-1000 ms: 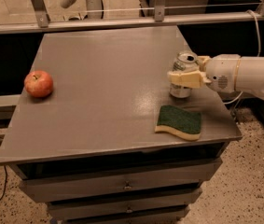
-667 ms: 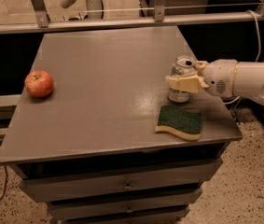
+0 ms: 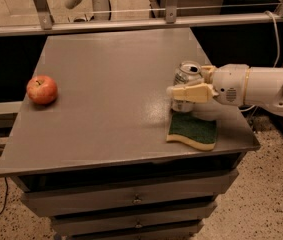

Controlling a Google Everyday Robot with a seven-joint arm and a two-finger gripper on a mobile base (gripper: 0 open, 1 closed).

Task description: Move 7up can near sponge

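While pincer (image 3: 185, 84) releases metal 7up can (image 3: 186, 72), wavy sponge (image 3: 193, 129) beside.

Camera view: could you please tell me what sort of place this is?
Likely a robotics lab: a grey drawer cabinet on speckled flooring, metal railing behind, and the gripper releasing the 7up can beside the sponge.

I can read no lettering anywhere, not even on the 7up can (image 3: 187, 72) that my tool (image 3: 183, 86) releases on the counter (image 3: 106, 114) beside the sponge (image 3: 193, 129)
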